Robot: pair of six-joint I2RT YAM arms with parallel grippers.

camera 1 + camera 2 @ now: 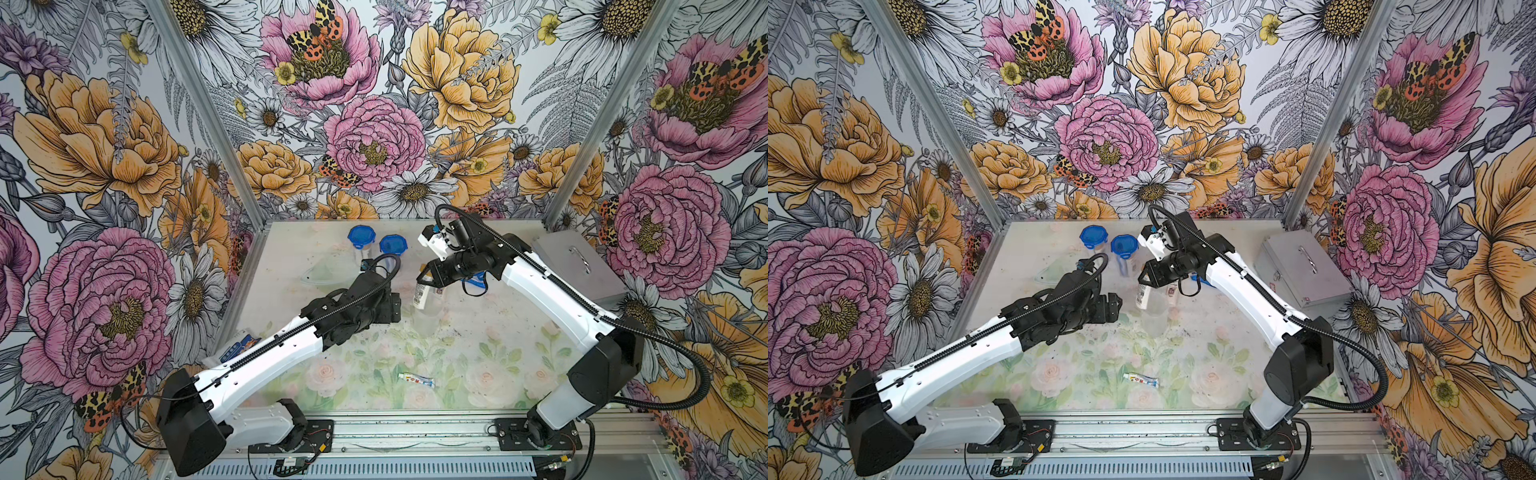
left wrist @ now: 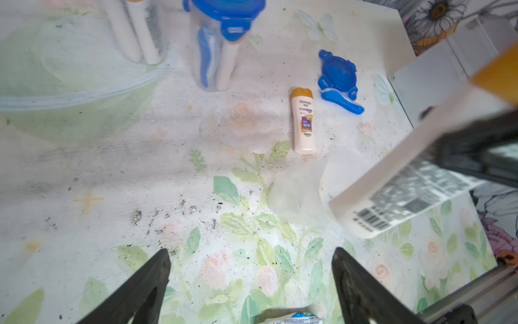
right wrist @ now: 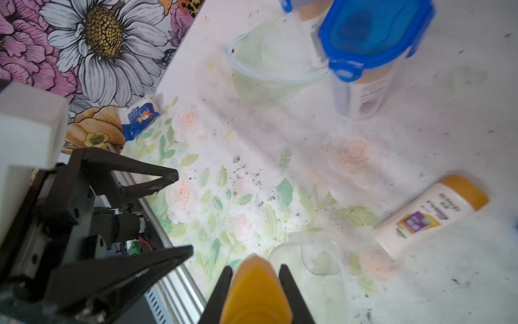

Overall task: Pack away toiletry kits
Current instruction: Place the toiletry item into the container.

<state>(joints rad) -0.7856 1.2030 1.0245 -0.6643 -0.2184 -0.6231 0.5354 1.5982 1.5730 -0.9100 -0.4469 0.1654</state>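
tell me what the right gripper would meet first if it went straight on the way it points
Probably the open clear cup: the right gripper points down with the orange-capped bottle shut in it, base over the rim. Depth is unclear.

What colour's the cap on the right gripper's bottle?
Orange; the cap shows best in the right wrist view.

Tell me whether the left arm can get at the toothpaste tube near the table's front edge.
Likely yes: the toothpaste tube lies alone, nothing over it, and the left gripper is open and empty.
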